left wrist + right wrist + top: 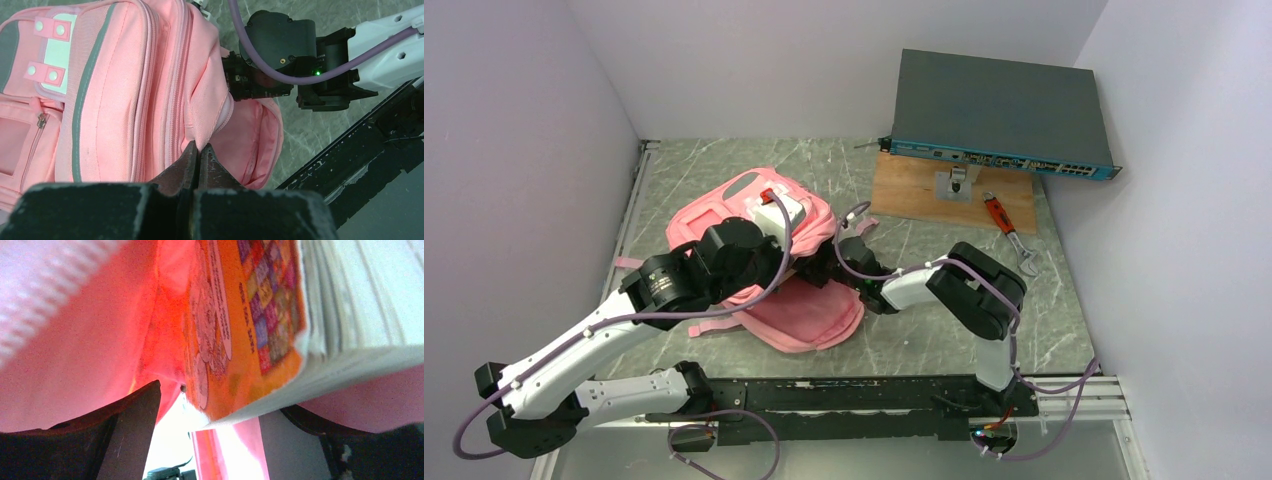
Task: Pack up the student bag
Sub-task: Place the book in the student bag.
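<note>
The student bag, a soft pink backpack with grey trim, lies on the marble table with its mouth held open. My left gripper is shut on the fabric edge of that opening. My right gripper reaches into the mouth, with pink lining all around it. There my right gripper stands open, its fingers spread wide. A thick book with an orange cover and white pages lies in the bag, its corner between the spread fingers and not clamped.
A grey network switch sits on a wooden board at the back right. A red-handled wrench lies partly on the board. A black rail runs along the near edge. White walls close in the table on three sides.
</note>
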`<state>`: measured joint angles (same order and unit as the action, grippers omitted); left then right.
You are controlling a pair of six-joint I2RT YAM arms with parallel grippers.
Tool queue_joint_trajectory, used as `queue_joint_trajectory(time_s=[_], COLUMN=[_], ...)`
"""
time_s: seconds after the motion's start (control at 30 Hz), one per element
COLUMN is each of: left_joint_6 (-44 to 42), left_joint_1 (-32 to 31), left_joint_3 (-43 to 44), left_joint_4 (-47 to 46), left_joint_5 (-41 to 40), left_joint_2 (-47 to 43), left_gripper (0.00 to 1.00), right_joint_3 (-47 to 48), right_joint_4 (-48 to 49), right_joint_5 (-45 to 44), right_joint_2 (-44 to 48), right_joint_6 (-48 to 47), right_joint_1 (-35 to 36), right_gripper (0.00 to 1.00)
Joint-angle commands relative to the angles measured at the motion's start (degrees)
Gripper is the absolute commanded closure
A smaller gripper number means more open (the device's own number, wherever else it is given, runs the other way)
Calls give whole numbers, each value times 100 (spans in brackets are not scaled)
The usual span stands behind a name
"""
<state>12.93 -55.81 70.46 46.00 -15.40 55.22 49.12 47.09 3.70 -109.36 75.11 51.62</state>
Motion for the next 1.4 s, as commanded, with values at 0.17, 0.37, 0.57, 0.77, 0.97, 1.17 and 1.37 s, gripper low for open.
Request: queue_joint_trajectory(time_s=[0.17,0.37,0.57,0.77,0.97,1.17,1.37], left_joint_6=[10,2,-1,-48,-54,-71,-76], left_joint_1=[-49,-44,-45,-44,-46,-44,-46], left_joint_3=[112,183,33,34,69,92,89], left_joint_4=[-710,-660,-674,-726,-728,-730,-700], left_joint_5=[163,157,25,105,129,137,117], left_joint_2=[-271,-248,-440,-417,-372,-354,-315], left_gripper=[100,100,100,100,100,100,100], right_joint_3=[213,1506,934,575,941,1797,1662], right_joint_4=[527,147,380,502,950,626,593], right_joint_5=[62,140,233,280,496,383,318], right_joint_2=[65,-596,-408,-255,-602,-1008,-979], right_joint_6=[-313,-516,-324,-531,-255,-453,-516], right_joint_1=[76,69,68,22,64,211,235], right_gripper=[46,61,43,52,100,100,86])
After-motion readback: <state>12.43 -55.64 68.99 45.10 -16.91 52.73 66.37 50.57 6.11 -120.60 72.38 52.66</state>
